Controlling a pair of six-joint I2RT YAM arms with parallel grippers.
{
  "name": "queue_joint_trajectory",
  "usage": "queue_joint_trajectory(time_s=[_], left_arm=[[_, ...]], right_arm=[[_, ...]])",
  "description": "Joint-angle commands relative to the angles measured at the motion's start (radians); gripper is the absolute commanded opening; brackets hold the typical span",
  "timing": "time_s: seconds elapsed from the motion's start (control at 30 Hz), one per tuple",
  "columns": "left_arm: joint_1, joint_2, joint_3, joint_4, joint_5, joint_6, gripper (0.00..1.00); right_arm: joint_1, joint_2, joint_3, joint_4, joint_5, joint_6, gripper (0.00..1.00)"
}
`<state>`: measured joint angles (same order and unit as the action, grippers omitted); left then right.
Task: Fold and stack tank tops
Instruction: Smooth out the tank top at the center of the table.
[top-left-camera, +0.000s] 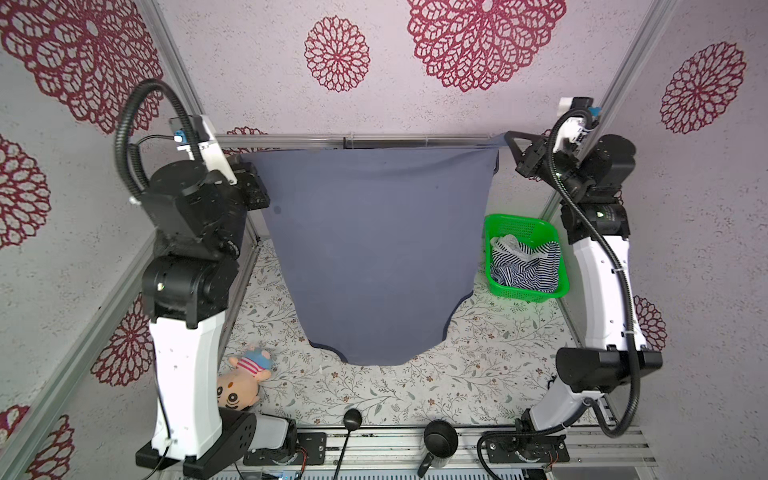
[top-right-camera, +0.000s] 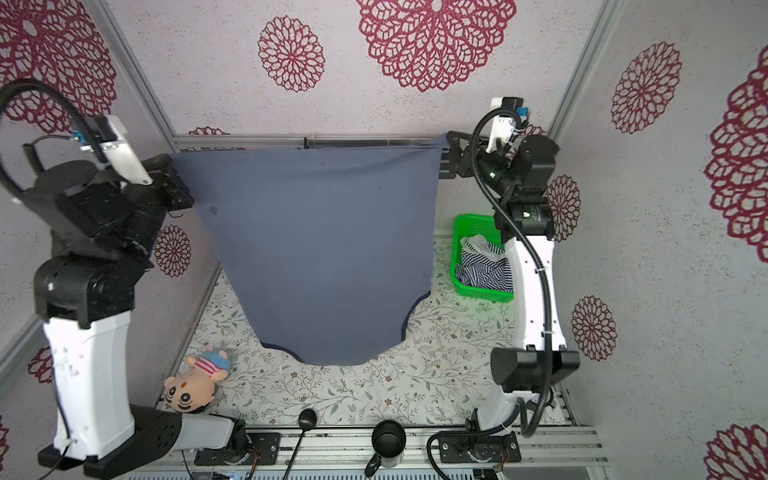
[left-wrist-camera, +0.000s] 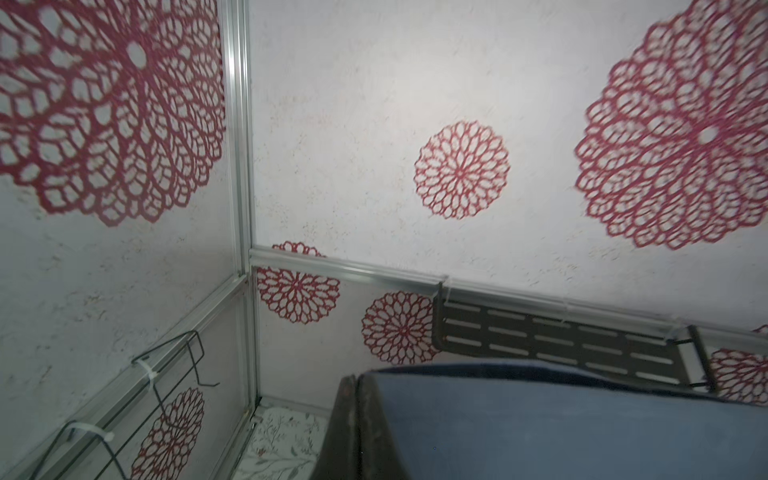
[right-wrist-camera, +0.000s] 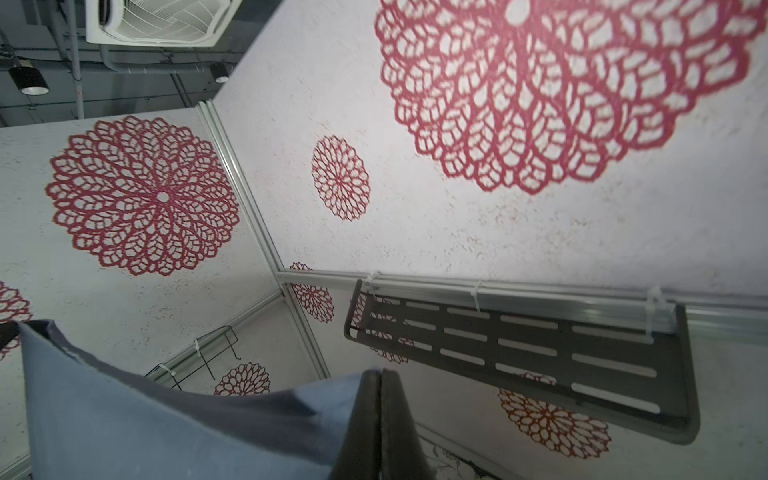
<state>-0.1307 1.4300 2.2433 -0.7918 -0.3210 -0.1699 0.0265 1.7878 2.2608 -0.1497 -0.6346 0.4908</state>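
Both pincers are clenched on cloth: the left pincer (top-left-camera: 244, 159) pinches one corner of the grey-blue tank top (top-left-camera: 374, 249) and the right pincer (top-left-camera: 509, 139) pinches the opposite corner. In the left wrist view the dark fingers (left-wrist-camera: 353, 419) press together with the cloth's edge caught at them. In the right wrist view the fingers (right-wrist-camera: 365, 415) meet with no gap and the fabric runs out from between them.

By count there are two pincers, two tank tops, one green basket (top-left-camera: 519, 226), one plush doll (top-left-camera: 243, 382), one black ladle (top-left-camera: 352, 419) and one black mug (top-left-camera: 440, 436).

In both top views the grey-blue top hangs as a spread sheet between the arms. Its straight hem is pulled taut across at the far side. Its long axis runs from that hem down to the navy-trimmed armhole curves, which point at the near edge over the floral worktop (top-left-camera: 457, 374). Whether the low end touches the worktop I cannot tell.

A navy-and-white striped tank top (top-left-camera: 525, 270) lies crumpled in the basket, beside the right arm.
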Motion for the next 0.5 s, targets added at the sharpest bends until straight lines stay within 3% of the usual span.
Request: queue_joint_trajectory(time_s=[0.0, 0.13, 0.27, 0.37, 0.47], left_arm=[[0.103, -0.007, 0.013, 0.025, 0.087, -0.042, 0.0], [0.168, 0.044, 0.042, 0.077, 0.207, -0.082, 0.0], [0.189, 0.136, 0.169, 0.12, 0.301, -0.118, 0.0], [0.189, 0.158, 0.21, 0.215, 0.386, -0.156, 0.0], [0.189, 0.135, 0.212, 0.308, 0.442, -0.204, 0.0]], right_arm=[[0.013, 0.062, 0.104, 0.031, -0.027, 0.039, 0.0], [0.019, 0.176, 0.197, 0.112, -0.018, 0.055, 0.0], [-0.007, 0.291, 0.386, 0.161, 0.031, 0.082, 0.0], [-0.039, 0.267, 0.359, 0.27, 0.026, 0.162, 0.0], [-0.057, 0.198, 0.324, 0.299, 0.008, 0.149, 0.0]])
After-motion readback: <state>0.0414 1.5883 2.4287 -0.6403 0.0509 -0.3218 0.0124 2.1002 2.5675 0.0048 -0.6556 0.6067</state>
